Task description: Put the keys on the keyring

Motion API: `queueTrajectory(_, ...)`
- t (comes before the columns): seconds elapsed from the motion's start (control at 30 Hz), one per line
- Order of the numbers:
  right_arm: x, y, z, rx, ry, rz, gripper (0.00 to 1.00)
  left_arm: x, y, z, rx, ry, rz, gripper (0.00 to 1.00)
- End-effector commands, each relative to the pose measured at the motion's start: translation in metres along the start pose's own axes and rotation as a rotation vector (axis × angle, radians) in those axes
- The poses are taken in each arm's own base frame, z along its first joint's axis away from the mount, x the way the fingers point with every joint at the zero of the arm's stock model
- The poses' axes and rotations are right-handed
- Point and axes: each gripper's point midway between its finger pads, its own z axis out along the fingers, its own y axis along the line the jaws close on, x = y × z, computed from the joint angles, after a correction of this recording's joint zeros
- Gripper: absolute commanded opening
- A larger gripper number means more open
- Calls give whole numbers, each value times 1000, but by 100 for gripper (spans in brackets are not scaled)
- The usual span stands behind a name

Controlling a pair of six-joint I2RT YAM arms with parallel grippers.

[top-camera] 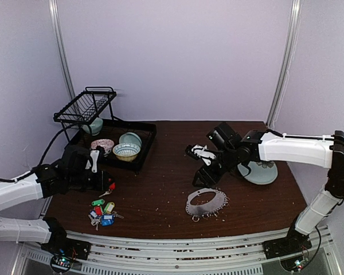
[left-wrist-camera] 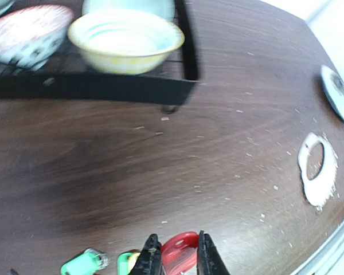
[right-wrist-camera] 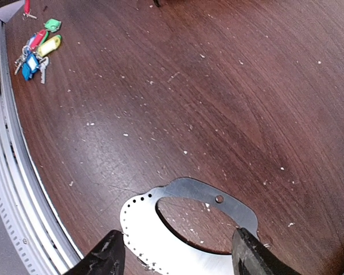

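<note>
My left gripper [left-wrist-camera: 178,256] is shut on a red-tagged key [left-wrist-camera: 182,249], whose tag sits pinched between the two fingers, low over the table [top-camera: 160,189]. In the top view that gripper [top-camera: 107,187] is just behind the other keys [top-camera: 103,213], a small pile with green, red, blue and yellow tags; a green tag lies in front of it. The keyring [top-camera: 206,203] is a flat silver oval lying at the table's front middle. My right gripper [right-wrist-camera: 178,260] hangs open right above the keyring [right-wrist-camera: 160,229], one finger on each side, touching nothing.
A black tray [top-camera: 139,150] with several bowls stands at the back left under a tilted wire rack [top-camera: 86,106]. A pale green plate [top-camera: 259,172] lies under the right arm. The table's front edge and metal rails [top-camera: 178,252] run close by.
</note>
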Motion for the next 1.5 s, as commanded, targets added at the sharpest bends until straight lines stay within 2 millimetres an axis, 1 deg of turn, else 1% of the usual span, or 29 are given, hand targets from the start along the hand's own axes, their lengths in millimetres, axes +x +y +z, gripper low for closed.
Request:
queueTrajectory(0.0, -20, 21, -12, -103, -79, -11, 65, -42, -63, -11, 134, -142, 143, 0)
queueTrajectory(0.07, -33, 33, -21, -151, -138, -25, 65, -50, -95, -15, 208, -173, 206, 0)
queueTrajectory(0.17, -59, 63, -42, -261, -274, -81, 64, -63, -140, -27, 328, -230, 277, 0)
queueTrajectory(0.27, -82, 98, -74, -391, -435, -153, 62, -76, -186, -46, 473, -298, 357, 0)
queueTrajectory(0.37, -98, 121, -109, -507, -595, -205, 61, -84, -229, -70, 613, -375, 462, 0)
queueTrajectory(0.43, -103, 134, -132, -578, -691, -247, 60, -89, -252, -86, 675, -421, 518, 0)
queueTrajectory(0.5, -105, 144, -149, -640, -756, -273, 57, -90, -270, -99, 739, -449, 564, 0)
queueTrajectory(0.57, -105, 150, -159, -684, -798, -294, 55, -89, -285, -111, 798, -468, 603, 0)
queueTrajectory(0.63, -105, 151, -163, -692, -821, -299, 51, -89, -293, -118, 827, -484, 623, 0)
queueTrajectory(0.7, -106, 151, -166, -684, -826, -315, 50, -91, -295, -122, 835, -508, 630, 0)
queueTrajectory(0.73, -105, 150, -167, -668, -821, -319, 50, -92, -292, -119, 816, -520, 628, 0)
queueTrajectory(0.77, -104, 145, -164, -630, -818, -299, 50, -93, -287, -111, 774, -513, 621, 0)
queueTrajectory(0.83, -104, 131, -158, -540, -805, -244, 50, -90, -274, -88, 665, -455, 603, 0)
queueTrajectory(0.9, -99, 104, -139, -399, -739, -144, 51, -81, -260, -69, 583, -392, 571, 0)
queueTrajectory(0.97, -83, 74, -116, -279, -631, -39, 52, -75, -239, -52, 503, -349, 514, 0)
queueTrajectory(1.03, -62, 37, -91, -109, -515, 88, 52, -72, -215, -37, 427, -304, 452, 0)
queueTrajectory(1.1, -30, 1, -66, 78, -368, 180, 52, -72, -191, -24, 356, -270, 386, 0)
queueTrajectory(1.17, 1, -15, -41, 158, -228, 222, 53, -71, -167, -10, 288, -231, 314, 0)
queueTrajectory(1.2, 13, -17, -30, 167, -174, 230, 53, -71, -153, -2, 251, -209, 277, 0)
queueTrajectory(1.23, 21, -16, -19, 157, -129, 232, 53, -68, -143, 5, 224, -185, 252, 0)
queueTrajectory(1.27, 25, -14, -11, 140, -99, 231, 52, -64, -134, 11, 201, -165, 236, 0)
queueTrajectory(1.33, 31, -4, 9, 69, -52, 200, 52, -58, -127, 18, 177, -140, 239, 0)
queueTrajectory(1.43, 34, 14, 27, -51, -8, 117, 51, -52, -125, 21, 178, -125, 248, 0)
queueTrajectory(1.47, 37, 16, 32, -69, 20, 88, 51, -51, -124, 21, 176, -123, 250, 0)
